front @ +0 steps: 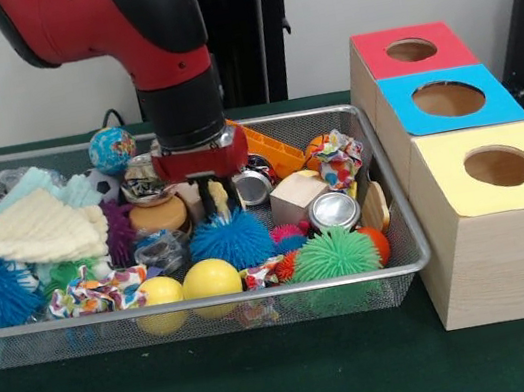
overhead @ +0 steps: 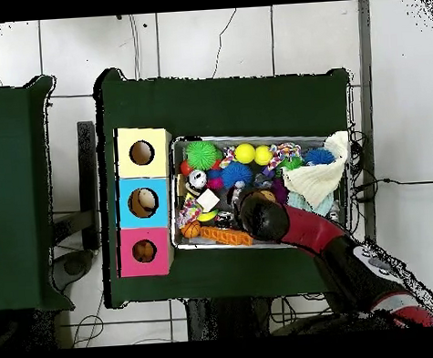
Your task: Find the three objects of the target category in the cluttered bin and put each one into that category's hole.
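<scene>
The wire mesh bin (front: 408, 262) is full of clutter; it also shows in the overhead view (overhead: 173, 193). My gripper (front: 208, 197) is lowered into the bin's far middle, just behind a blue spiky ball (front: 232, 239). I cannot tell what it touches. In the overhead view the arm (overhead: 264, 217) covers it. An orange rounded thing (front: 315, 150), a small toy basketball, lies at the far right, mostly hidden behind a patterned cloth scrap (front: 340, 159). No animal toy shows clearly. The red-panelled box's hole (front: 411, 50) (overhead: 144, 251) is right of the bin, farthest back.
The blue-panelled box (front: 448, 99) and the yellow-panelled box (front: 499, 166) stand in a row with the red one. The bin holds spiky balls (front: 333, 254), two yellow balls (front: 210, 279), a cream cloth (front: 35, 231), a wooden cube (front: 297, 195), a can (front: 334, 211) and a globe ball (front: 112, 149).
</scene>
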### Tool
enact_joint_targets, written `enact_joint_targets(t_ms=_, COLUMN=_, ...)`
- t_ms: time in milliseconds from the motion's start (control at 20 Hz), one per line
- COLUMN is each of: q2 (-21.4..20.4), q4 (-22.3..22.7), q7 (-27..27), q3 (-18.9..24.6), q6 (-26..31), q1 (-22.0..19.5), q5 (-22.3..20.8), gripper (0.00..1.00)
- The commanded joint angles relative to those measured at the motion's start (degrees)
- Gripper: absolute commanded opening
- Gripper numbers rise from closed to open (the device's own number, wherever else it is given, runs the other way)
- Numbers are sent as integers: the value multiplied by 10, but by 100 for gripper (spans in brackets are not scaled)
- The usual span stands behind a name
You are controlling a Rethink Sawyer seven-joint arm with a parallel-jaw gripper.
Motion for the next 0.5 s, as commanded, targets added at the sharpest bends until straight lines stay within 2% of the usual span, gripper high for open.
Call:
enact_joint_targets(t_ms=50, q2=-98, q4=35, q7=56, q3=23, q6=126, q1=-25, q5=35, gripper=0)
enact_joint_targets(t_ms=200, q2=-123, q4=49, q7=57, q3=25, q6=147, q1=-28, q5=42, gripper=0)
enact_joint_targets(t_ms=500, q2=-114, q4=51, q7=61, q3=27, q6=140, q1=-28, q5=43, gripper=0)
